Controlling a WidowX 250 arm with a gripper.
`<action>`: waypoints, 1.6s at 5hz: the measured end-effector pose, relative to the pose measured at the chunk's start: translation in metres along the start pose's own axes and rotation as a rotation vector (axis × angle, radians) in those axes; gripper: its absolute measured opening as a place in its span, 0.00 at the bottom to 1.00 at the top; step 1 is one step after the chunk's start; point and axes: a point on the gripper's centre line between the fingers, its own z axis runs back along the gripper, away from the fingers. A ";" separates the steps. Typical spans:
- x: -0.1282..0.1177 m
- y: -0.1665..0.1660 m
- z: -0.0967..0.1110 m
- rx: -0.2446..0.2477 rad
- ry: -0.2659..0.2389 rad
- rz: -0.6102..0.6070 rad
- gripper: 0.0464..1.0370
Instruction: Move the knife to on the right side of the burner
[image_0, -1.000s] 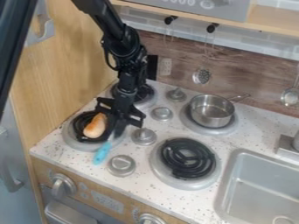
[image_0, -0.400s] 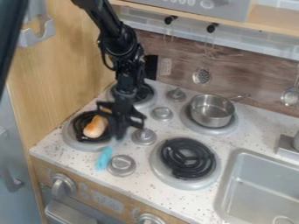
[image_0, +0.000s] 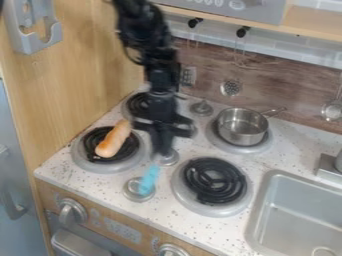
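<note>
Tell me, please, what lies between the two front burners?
Two metal knobs and the blue-handled knife, whose handle overlaps the nearer knob in the camera view.

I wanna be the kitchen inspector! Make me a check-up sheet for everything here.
Surface: speckled counter.
Job's things: knife, blue handle hanging below the gripper, overlapping a knob in view; front left burner with bread on it.
Clutter: pot on the back right burner.
Gripper: seems to hold the knife.
Cables: dark loop beside the arm.
Surroundings: sink, strainer hanging at the wall.
</note>
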 end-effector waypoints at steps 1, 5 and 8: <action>0.006 -0.026 0.005 -0.008 -0.018 -0.079 0.04; 0.027 -0.059 -0.022 -0.002 0.074 -0.059 0.08; 0.012 -0.047 0.023 0.057 -0.089 -0.057 0.87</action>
